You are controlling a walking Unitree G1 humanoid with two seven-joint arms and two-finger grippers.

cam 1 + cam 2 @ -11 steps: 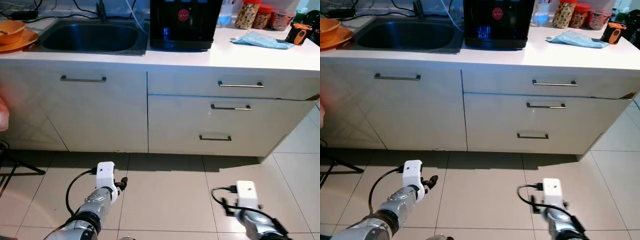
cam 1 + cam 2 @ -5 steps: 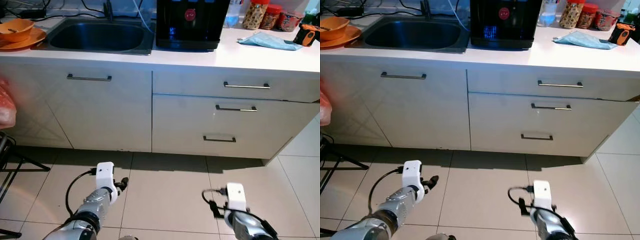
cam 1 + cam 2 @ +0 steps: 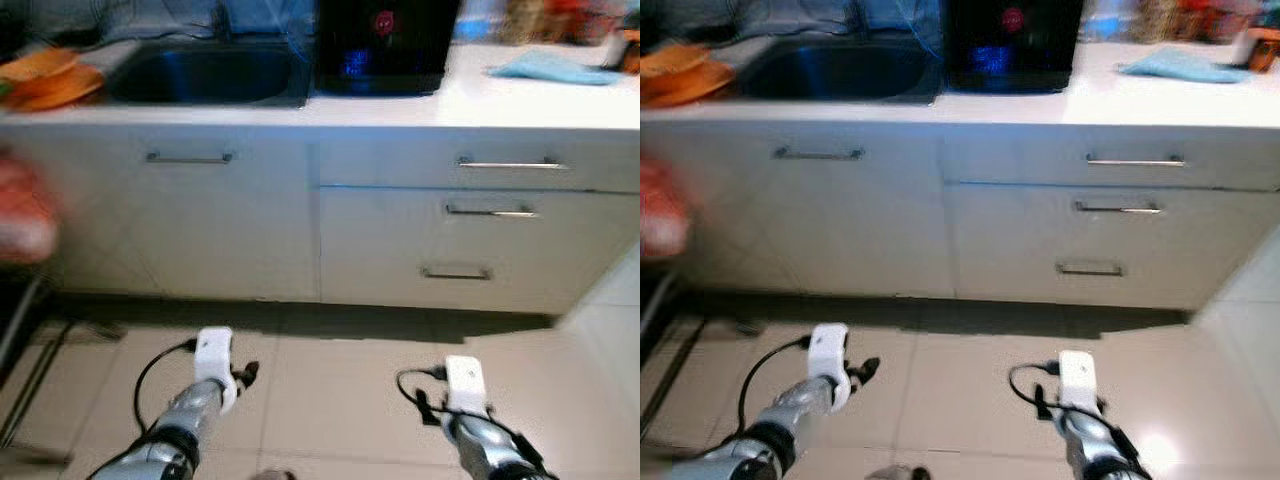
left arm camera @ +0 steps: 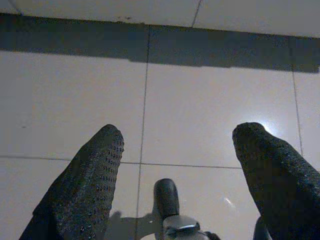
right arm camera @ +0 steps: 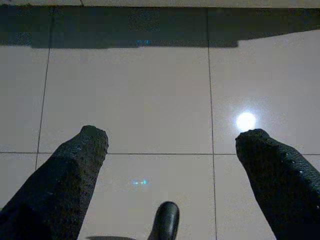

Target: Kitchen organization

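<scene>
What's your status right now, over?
Left gripper and right gripper open, empty, low over the floor tiles. Facing the cabinet under the sink. View blurred.

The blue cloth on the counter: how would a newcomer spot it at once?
Start at the white countertop above the drawers, and go right of the black appliance. The blue cloth lies flat near the far right end, the only soft, pale blue thing on the counter.
</scene>
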